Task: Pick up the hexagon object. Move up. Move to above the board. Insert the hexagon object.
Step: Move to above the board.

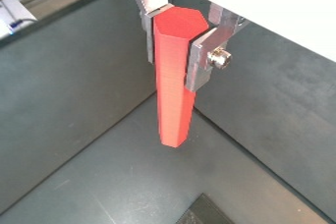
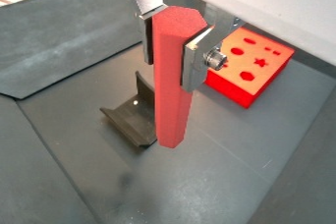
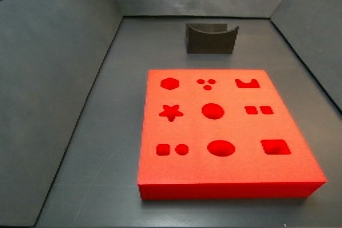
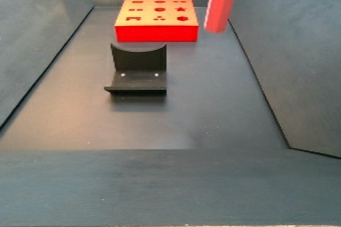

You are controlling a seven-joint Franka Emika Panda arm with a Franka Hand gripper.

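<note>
Gripper up off the floor, fingers pointing down; silver plates w/ dark pads clamped on upper end of the hexagon object, one plate each side, same in both wrist views.

Hexagon object: 1 pc, red-pink rod w/ hex end face. Long axis approx vertical, lower end free in air, clear of the floor. In a side view only the rod's lower part shows, hanging to the right of the board in the picture, nearer the camera than the far corner of the bench; gripper itself out of frame there.

Board: 1, flat bright red, lying at far end of bench floor. Cut-outs incl. hexagon, star, circles, squares.

Fixture: 1, dark bracket on base plate, mid-floor on near side of board, apart from it. Also seen in a wrist view, below and beside the rod.
</note>
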